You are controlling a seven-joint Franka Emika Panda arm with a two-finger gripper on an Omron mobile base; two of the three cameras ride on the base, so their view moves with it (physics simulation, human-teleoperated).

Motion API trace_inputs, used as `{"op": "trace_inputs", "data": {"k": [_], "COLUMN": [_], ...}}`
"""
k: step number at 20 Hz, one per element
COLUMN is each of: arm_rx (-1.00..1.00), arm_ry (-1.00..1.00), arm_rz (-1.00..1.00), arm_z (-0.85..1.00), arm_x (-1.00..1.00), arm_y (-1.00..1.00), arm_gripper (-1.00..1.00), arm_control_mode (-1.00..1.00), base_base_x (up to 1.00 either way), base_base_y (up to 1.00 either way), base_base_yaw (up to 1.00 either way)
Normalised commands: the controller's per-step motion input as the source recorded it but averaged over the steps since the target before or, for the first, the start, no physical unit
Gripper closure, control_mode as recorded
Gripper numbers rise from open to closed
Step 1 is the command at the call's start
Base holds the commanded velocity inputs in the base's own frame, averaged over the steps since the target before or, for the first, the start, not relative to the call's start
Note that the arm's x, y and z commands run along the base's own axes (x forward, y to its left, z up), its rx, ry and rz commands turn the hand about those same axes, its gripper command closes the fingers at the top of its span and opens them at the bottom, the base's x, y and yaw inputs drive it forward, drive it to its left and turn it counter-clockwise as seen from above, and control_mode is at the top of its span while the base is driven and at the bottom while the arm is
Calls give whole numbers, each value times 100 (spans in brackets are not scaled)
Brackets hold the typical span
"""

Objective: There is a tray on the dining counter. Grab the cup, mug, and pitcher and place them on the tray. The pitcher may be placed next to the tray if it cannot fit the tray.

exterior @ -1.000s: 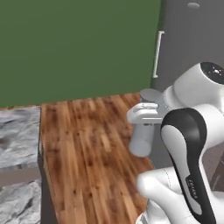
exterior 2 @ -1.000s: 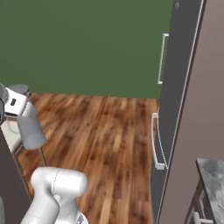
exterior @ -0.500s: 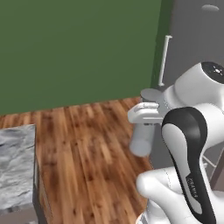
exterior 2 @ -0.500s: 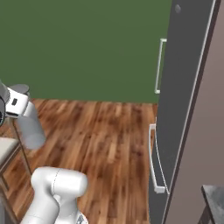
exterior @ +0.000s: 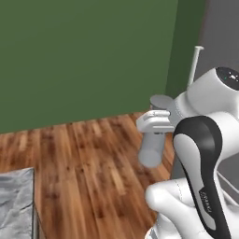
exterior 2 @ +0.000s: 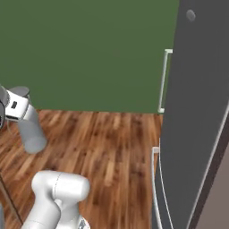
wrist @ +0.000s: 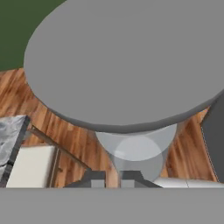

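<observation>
The pitcher (exterior: pixel 151 150), a pale grey translucent cylinder, hangs tilted above the wooden floor with my gripper (exterior: pixel 157 120) shut on its handle. From the right base view the pitcher (exterior 2: pixel 31 133) sits at the far left under the gripper (exterior 2: pixel 19 108). Looking along the hand, the pitcher's wide rim (wrist: pixel 127 65) spreads across most of the picture, and its body narrows down to the gripper (wrist: pixel 108 177), whose two fingertips pinch the handle. The tray, the cup and the mug are out of view.
A corner of grey-white marbled counter (exterior: pixel 16 200) lies at the lower left, and a pale stool (wrist: pixel 30 166) stands beside it. A tall dark grey fridge (exterior 2: pixel 197 112) with a light handle (exterior 2: pixel 163 80) rises on the right. A green wall (exterior: pixel 84 56) stands behind the wooden floor (exterior 2: pixel 112 143).
The base has driven forward, so the whole picture has shifted: the marbled counter has slid down to the lower left and the fridge has come closer. The pitcher stays in the shut gripper.
</observation>
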Motion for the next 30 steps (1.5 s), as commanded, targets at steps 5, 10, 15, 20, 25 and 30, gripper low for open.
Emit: {"op": "trace_inputs", "data": {"k": [5, 10, 15, 20, 25, 30], "arm_rx": [0, 0, 0, 0, 0, 0], "arm_ry": [0, 0, 0, 0, 0, 0], "arm_rz": [0, 0, 0, 0, 0, 0], "arm_z": [0, 0, 0, 0, 0, 0], "arm_x": [0, 0, 0, 0, 0, 0], "arm_y": [0, 0, 0, 0, 0, 0], "arm_gripper": [100, 100, 100, 100, 100, 100], "arm_control_mode": [100, 100, 100, 100, 100, 100], "base_base_x": [100, 100, 100, 80, 83, 54], "base_base_y": [-21, -11, -9, -2, -8, -24], "base_base_yaw": [-3, 0, 3, 40, 65, 81]}}
